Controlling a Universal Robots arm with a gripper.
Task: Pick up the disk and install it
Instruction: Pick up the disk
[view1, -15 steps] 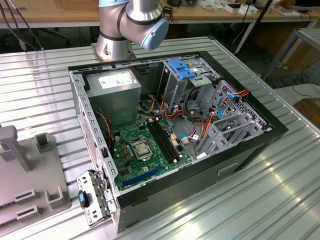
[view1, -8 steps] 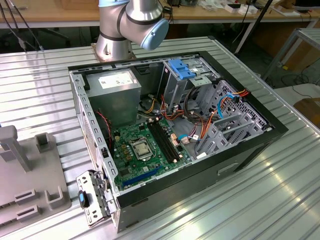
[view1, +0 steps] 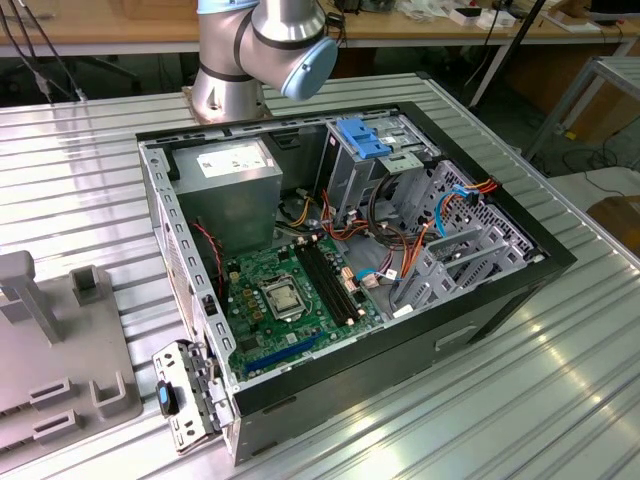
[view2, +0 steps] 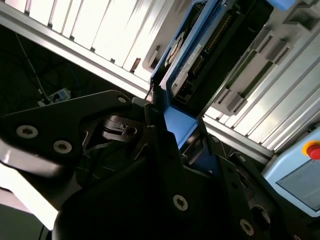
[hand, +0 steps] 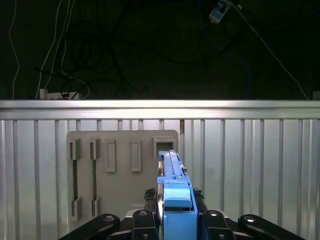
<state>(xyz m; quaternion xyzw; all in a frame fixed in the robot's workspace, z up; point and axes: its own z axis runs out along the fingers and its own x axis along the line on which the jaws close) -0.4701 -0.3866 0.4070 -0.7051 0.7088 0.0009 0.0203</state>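
Grey slotted holder sits at the exterior view's left on the ribbed metal table, and the open computer case is to its right. In both wrist views I've got the gripper clamped on the disk, blue rail edge-on, with the holder beyond it

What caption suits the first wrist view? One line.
Claw shut on the disk, edge-on, grey slotted holder beyond.

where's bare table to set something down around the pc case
Bare ribbed table on the exterior view's right of the case, and between grey fixture and arm base. Crowded: cables by the drive cage.
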